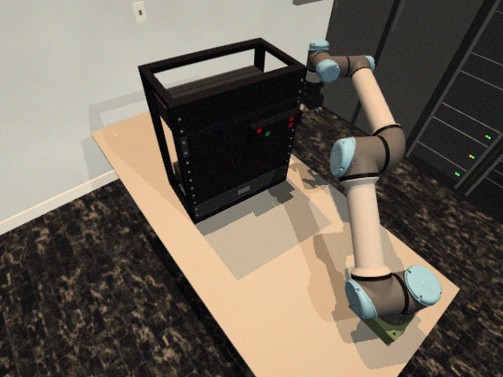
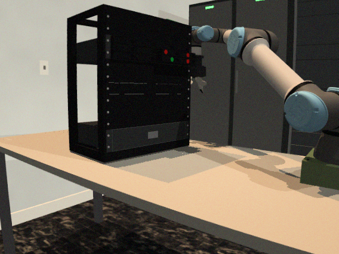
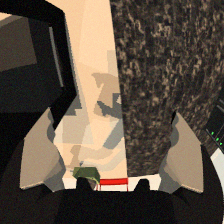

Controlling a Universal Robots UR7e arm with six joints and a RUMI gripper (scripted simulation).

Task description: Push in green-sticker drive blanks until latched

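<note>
The black rack (image 1: 199,57) (image 2: 102,89) (image 3: 30,60) stands upright on the tan table (image 1: 266,274) (image 2: 209,185). On its upper front, one drive blank bears a green sticker (image 1: 267,133) (image 2: 172,59). Red stickers (image 1: 259,131) (image 2: 166,52) mark the blank beside it and two (image 1: 290,122) (image 2: 188,58) at the right edge. My gripper (image 1: 312,97) (image 2: 201,84) (image 3: 113,110) is open and empty. It hangs beside the rack's upper right side, past the front post, fingers pointing down. It is apart from the stickered blanks.
Dark server cabinets (image 1: 465,111) (image 2: 256,89) stand behind and to the right of the table. The arm's green base (image 1: 390,327) (image 2: 319,173) sits at the table's near right end. The table edge and dark floor (image 3: 165,75) lie right below the gripper.
</note>
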